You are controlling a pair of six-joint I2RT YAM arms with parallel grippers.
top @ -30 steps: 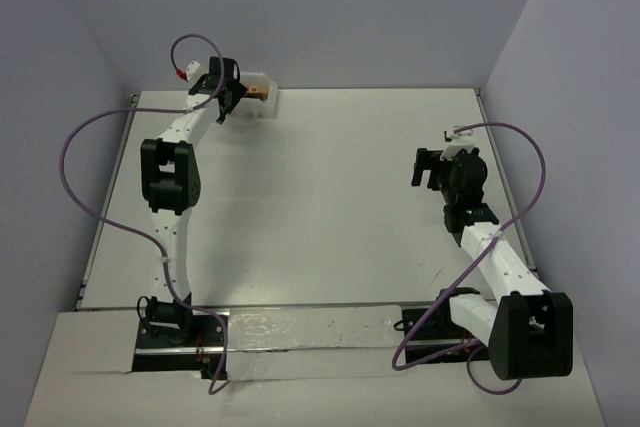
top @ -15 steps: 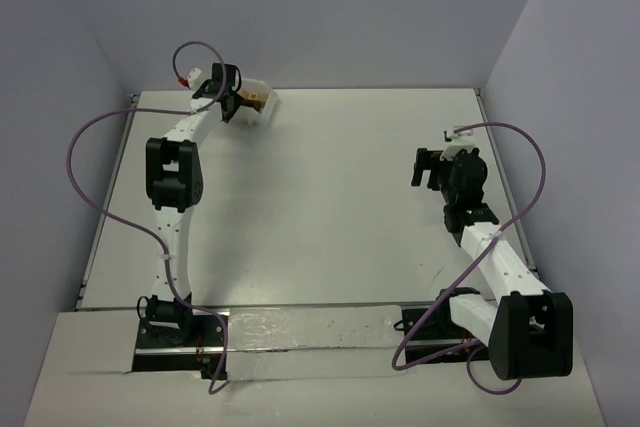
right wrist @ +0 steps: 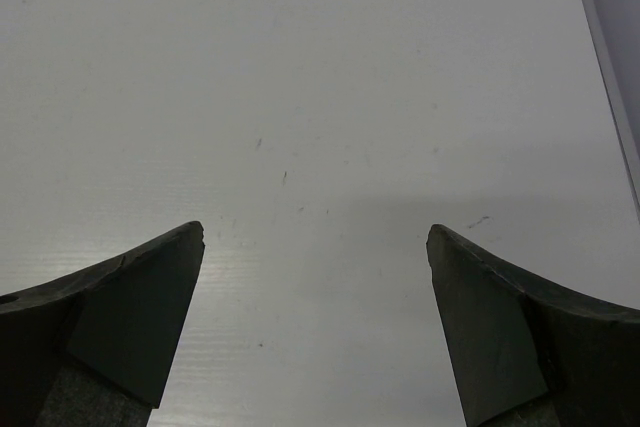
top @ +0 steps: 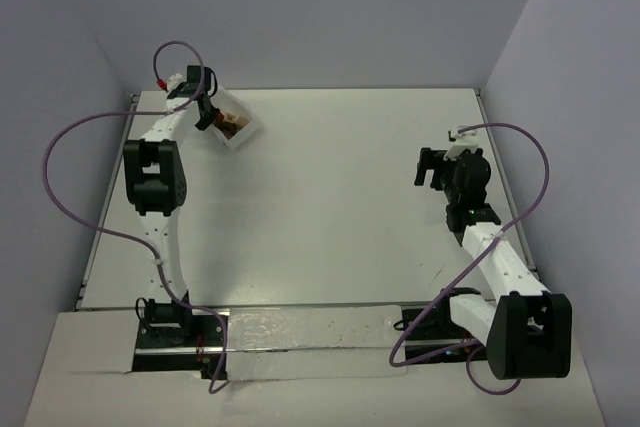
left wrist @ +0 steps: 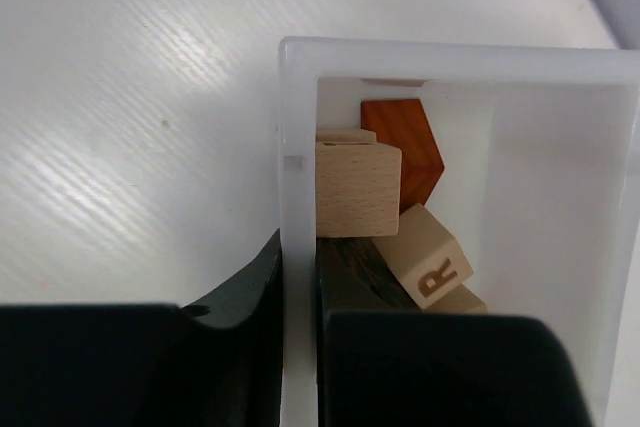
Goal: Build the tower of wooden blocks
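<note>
No wood block tower shows in any view; the blocks lie jumbled in a white bin (left wrist: 297, 147) at the table's far left (top: 240, 129). In it are a light tan cube (left wrist: 357, 187), a reddish-brown block (left wrist: 405, 142), a tan block marked R (left wrist: 428, 255) and a dark brown block (left wrist: 350, 262). My left gripper (left wrist: 300, 277) is shut on the bin's side wall, one finger outside and one inside; from above it (top: 210, 115) sits at the bin's left end. My right gripper (right wrist: 315, 232) hangs open over bare table at the right (top: 428, 167).
The table's back edge and the back wall run close behind the bin. A purple cable (top: 60, 157) loops out from the left arm. White tabletop (top: 330, 197) stretches between the two arms.
My left gripper has shut on the bin's wall. The arm has swung left, dragging and turning the bin away from the back edge. The right arm has stayed put.
</note>
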